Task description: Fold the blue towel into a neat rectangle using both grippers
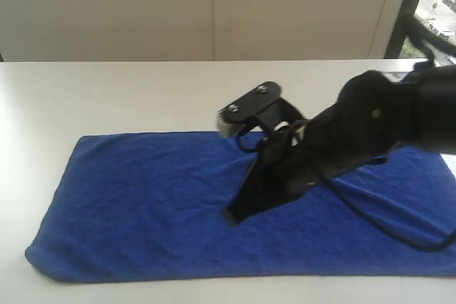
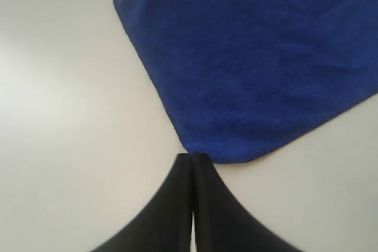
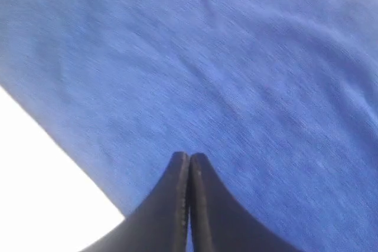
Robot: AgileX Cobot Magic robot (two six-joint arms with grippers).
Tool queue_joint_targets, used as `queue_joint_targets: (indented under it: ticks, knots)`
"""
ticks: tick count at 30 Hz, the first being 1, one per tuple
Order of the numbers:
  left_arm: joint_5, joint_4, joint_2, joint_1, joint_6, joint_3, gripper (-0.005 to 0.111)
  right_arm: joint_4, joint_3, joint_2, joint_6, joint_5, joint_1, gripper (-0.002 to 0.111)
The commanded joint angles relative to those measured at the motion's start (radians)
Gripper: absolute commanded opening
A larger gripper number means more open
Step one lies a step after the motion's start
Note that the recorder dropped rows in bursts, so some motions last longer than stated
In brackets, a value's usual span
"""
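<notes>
White counter [image 1: 214,291] fills the room's foreground, and the towel [image 1: 142,204] lies spread flat on it as one long blue rectangle, its long sides running left to right. The near left corner is rounded and slightly puffed; the right end runs out of the exterior view.

From the right, a black arm [image 1: 370,126] leans down over the middle of the towel. The right end effector [image 1: 230,215] points down and leftward, and its tip hangs clear above the cloth. The wrist view shows its two fingers [image 3: 177,205] pressed together with nothing between them, blue pile all around and a wedge of bare counter to one side. A black cable [image 1: 377,226] loops from the arm across the towel.

The left end effector [image 2: 192,159] shows only in its own wrist view, with its fingers together too. Their tip is high in the air and only lines up with one corner of the towel in that view. It does not touch that corner.

Behind the counter stands a cream panelled wall [image 1: 214,5], with a dark-framed window [image 1: 434,5] at the far right.
</notes>
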Motion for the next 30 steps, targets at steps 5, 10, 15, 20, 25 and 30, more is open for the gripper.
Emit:
queue_joint_targets:
  ticks: [5, 10, 15, 20, 25, 30]
  knots:
    - [-0.018, -0.207, -0.039, 0.015, 0.133, 0.044, 0.0, 0.038, -0.117, 0.142, 0.063, -0.128, 0.2, 0.0]
    - [-0.019, -0.589, -0.043, 0.015, 0.56, 0.044, 0.0, -0.093, -0.152, 0.189, 0.161, -0.083, 0.175, 0.0]
    - [0.077, -0.889, -0.031, 0.015, 0.844, 0.055, 0.0, -0.592, -0.152, 0.187, 0.608, 0.099, 0.11, 0.0]
    - [0.12, -1.18, 0.019, 0.015, 0.979, 0.147, 0.0, -0.971, -0.15, 0.178, 0.914, 0.313, 0.086, 0.0]
    - [0.023, -1.273, 0.083, 0.037, 0.917, 0.196, 0.0, -1.001, -0.146, 0.149, 0.916, 0.375, 0.086, 0.0]
    - [0.069, -1.166, 0.176, 0.215, 0.757, 0.176, 0.0, -1.001, -0.146, 0.116, 0.916, 0.378, 0.087, 0.0]
